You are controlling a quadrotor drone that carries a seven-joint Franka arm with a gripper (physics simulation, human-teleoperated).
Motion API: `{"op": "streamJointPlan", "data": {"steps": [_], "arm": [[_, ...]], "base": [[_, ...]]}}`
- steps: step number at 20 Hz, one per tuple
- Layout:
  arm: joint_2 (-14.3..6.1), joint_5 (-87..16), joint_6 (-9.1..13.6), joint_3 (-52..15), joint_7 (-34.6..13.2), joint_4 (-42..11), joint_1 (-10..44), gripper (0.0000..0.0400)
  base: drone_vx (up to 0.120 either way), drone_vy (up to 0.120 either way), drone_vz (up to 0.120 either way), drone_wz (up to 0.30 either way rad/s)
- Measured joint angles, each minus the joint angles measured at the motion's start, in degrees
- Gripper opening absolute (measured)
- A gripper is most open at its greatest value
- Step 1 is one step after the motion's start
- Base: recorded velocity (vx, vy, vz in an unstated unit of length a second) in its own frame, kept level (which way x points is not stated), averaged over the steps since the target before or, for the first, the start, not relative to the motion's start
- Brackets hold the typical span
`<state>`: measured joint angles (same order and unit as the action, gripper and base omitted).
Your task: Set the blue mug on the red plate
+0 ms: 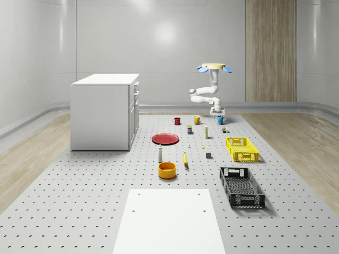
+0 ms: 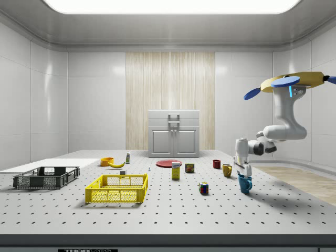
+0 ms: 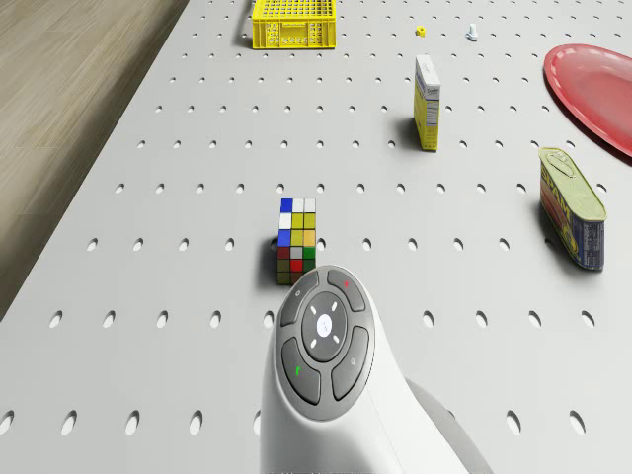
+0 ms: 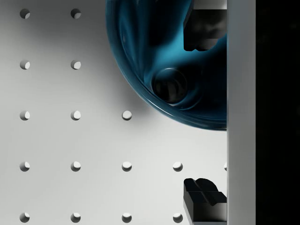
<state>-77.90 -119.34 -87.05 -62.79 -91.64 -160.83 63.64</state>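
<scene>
The blue mug (image 1: 220,120) stands upright on the perforated table, far back on the whole-scene view's right. The drone (image 1: 215,67) hovers above and just behind it, arm bent down. My gripper (image 1: 217,112) hangs right over the mug (image 2: 244,184) and is open. In the wrist view one finger (image 4: 204,28) sits over the mug's inside (image 4: 150,56), and the other finger (image 4: 204,199) is outside the rim, over bare table. The red plate (image 1: 166,138) lies flat toward the table's middle, well to the whole-scene view's left of the mug, also seen as the plate (image 3: 592,89).
A yellow mug (image 1: 197,120) and a red mug (image 1: 177,121) stand beside the blue one. A Rubik's cube (image 3: 296,240), a tin can (image 3: 573,207) and a small box (image 3: 427,102) lie between mug and plate. A yellow crate (image 1: 241,149), black crate (image 1: 241,187) and white cabinet (image 1: 103,111) stand farther off.
</scene>
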Motion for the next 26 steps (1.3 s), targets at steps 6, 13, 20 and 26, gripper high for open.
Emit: {"op": "streamJointPlan", "data": {"steps": [6,13,20,26], "arm": [[0.0,0.13,-0.36,-0.17,-0.11,0.84,0.87,0.0354],[-0.3,0.33,-0.74,-0.3,-0.27,1.1,1.28,0.0144],[-0.66,0.52,-1.09,-0.39,-0.43,1.18,1.52,0.0108],[-0.88,2.63,-0.27,-2.55,-0.76,0.36,1.45,0.0102]], "base": [[0.0,0.0,0.0,0.0],[0.0,0.0,0.0,0.0],[0.0,0.0,0.0,0.0],[0.027,-0.02,0.06,0.0]]}}
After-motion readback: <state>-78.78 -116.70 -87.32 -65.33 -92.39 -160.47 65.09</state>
